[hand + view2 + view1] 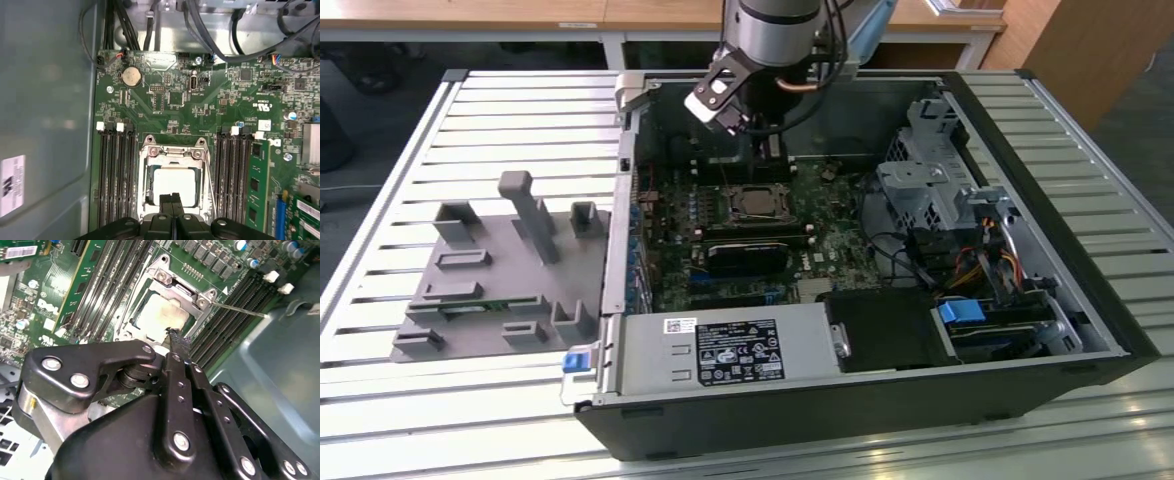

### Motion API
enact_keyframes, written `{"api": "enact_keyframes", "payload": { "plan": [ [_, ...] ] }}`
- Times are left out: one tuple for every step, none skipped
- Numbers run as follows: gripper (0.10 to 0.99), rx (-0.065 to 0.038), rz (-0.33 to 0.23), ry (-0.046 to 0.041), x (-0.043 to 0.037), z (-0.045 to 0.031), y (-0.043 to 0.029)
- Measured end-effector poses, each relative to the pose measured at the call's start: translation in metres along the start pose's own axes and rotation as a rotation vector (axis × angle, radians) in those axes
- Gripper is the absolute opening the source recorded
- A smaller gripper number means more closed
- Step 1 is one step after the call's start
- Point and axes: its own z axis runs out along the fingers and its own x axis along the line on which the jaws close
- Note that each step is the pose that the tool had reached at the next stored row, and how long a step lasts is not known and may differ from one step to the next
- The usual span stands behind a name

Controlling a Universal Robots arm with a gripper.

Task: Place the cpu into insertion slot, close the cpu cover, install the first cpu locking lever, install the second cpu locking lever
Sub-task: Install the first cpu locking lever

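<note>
The cpu [173, 182] lies in the insertion slot [754, 203] on the green motherboard, silver top up. The cpu cover [172, 152], a silvery frame, lies flat around it, with the chip [159, 315] showing through its window. A thin locking lever [240, 310] sticks out from one socket corner over the memory slots, and in the first wrist view the lever [211, 185] runs along the socket's side. My gripper [174, 200] is shut with nothing between its fingers. Its tip [175, 337] hovers over the near edge of the socket. In the exterior view the gripper [771, 150] hangs just beyond the socket.
Long black memory slots [115, 175] flank the socket on both sides. Cables [210, 30] and the case wall [45, 100] are close by. A drive cage [927, 190] and power supply [720, 350] fill the case. A grey fixture [494, 270] stands at the exterior view's left.
</note>
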Motion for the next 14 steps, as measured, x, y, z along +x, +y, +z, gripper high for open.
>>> {"api": "enact_keyframes", "payload": {
  "plan": [
    [0.110,0.000,0.000,0.0001,0.0001,-0.0026,0.0000],
    [0.110,0.000,0.000,0.0000,0.0002,-0.0051,0.0000],
    [0.110,0.000,0.000,0.0000,0.0003,-0.0076,0.0001],
    [0.110,0.001,0.000,0.0000,0.0004,-0.0099,0.0001],
    [0.110,0.001,0.000,0.0001,0.0005,-0.0128,0.0001],
    [0.110,0.001,0.000,0.0000,0.0006,-0.0149,0.0001],
    [0.110,0.001,0.000,0.0000,0.0007,-0.0167,0.0001],
    [0.110,0.001,0.000,0.0000,0.0007,-0.0178,0.0001],
    [0.110,0.001,0.000,0.0001,0.0007,-0.0182,0.0001],
    [0.110,0.001,-0.003,0.0003,0.0008,-0.0182,0.0001],
    [0.110,0.002,-0.011,0.0004,0.0008,-0.0182,0.0001],
    [0.110,0.002,-0.023,0.0003,0.0008,-0.0183,0.0001],
    [0.110,0.003,-0.038,0.0003,0.0007,-0.0183,0.0001],
    [0.110,0.004,-0.055,0.0003,0.0007,-0.0183,0.0001]
  ]
}}
